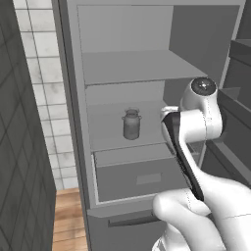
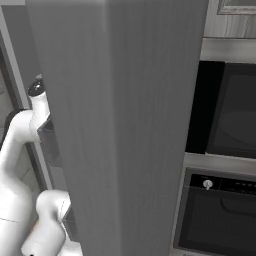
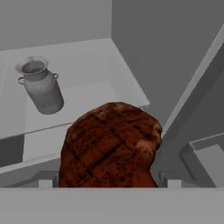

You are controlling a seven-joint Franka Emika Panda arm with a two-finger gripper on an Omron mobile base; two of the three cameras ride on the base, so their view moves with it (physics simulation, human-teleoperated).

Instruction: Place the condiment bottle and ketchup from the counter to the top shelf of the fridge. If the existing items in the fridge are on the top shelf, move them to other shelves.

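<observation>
From the left base view, you see the fridge [image 1: 73, 122] standing open with its top shelf [image 1: 137, 66] bare, the milk can [image 1: 131, 124] upright on the shelf below it, and the drawer [image 1: 139, 179] beneath; the arm reaches in at the right side of that lower shelf, its wrist blocking the pincer. From the right base view, the fridge's open grey door covers most of the scene, with an oven [image 2: 220, 215] to its right. From the hand view, the drumstick [image 3: 109, 146] sits close between the finger tips of the pincer [image 3: 107, 183], whose jaws stand wide around it, so it appears held; the milk can [image 3: 41, 87] stands well apart on the lower shelf [image 3: 87, 96]. Judge the step in hand as relocating the existing items. Next, set the drumstick on the lower shelf, clear of the can, release, and withdraw before fetching the bottles.
</observation>
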